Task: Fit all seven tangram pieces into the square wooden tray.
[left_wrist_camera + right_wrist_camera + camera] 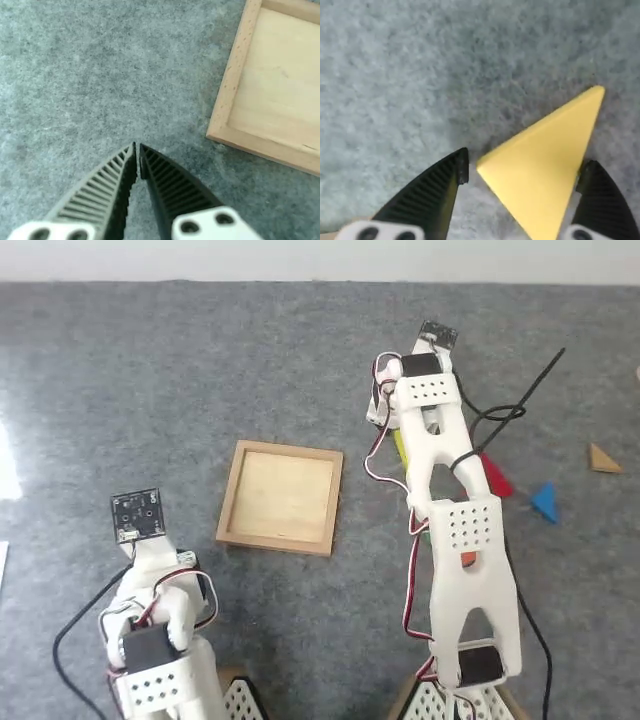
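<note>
Fingers of our right gripper (526,166) stand wide, straddling the yellow triangle (545,165) on the grey mat (150,390), right of the bare tray (232,495). Our left gripper (136,149) is closed, holding nothing, near the tray's corner.

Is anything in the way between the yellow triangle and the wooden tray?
No, nothing visible. The yellow triangle lies between the open fingers of the right gripper, and just bare grey mat lies between it and the empty wooden tray.
</note>
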`<move>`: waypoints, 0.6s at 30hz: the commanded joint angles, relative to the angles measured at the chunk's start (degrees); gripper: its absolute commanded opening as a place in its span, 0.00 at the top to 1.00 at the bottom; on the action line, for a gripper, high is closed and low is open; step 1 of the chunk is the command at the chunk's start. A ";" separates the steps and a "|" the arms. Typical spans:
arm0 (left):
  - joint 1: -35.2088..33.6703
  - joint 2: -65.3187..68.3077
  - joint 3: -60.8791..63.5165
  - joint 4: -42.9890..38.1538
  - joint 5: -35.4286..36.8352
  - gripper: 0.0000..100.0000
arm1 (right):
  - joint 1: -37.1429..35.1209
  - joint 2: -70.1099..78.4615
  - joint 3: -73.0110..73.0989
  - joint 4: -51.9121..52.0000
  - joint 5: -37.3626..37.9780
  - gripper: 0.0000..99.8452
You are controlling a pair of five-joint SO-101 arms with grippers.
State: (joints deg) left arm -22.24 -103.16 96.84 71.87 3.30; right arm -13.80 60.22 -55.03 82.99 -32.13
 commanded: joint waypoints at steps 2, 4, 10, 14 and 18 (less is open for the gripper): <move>-0.26 -0.97 -0.40 0.44 -0.35 0.99 | 0.84 2.15 -5.89 -0.92 -2.90 0.66; -0.26 -0.97 -0.40 0.44 -0.35 0.99 | 0.84 3.65 -7.82 0.22 -3.52 0.66; -0.26 -0.97 -0.40 0.44 -0.35 0.99 | 0.92 6.11 -12.57 5.67 -3.87 0.66; -0.26 -0.97 -0.40 0.44 -0.35 0.99 | 0.57 6.37 -13.01 10.68 -3.60 0.66; -0.26 -0.97 -0.40 0.44 -0.35 0.99 | 1.01 6.37 -13.36 12.88 -3.52 0.66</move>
State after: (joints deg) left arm -22.24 -103.16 96.84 71.87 3.30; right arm -13.63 66.90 -66.64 93.54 -35.38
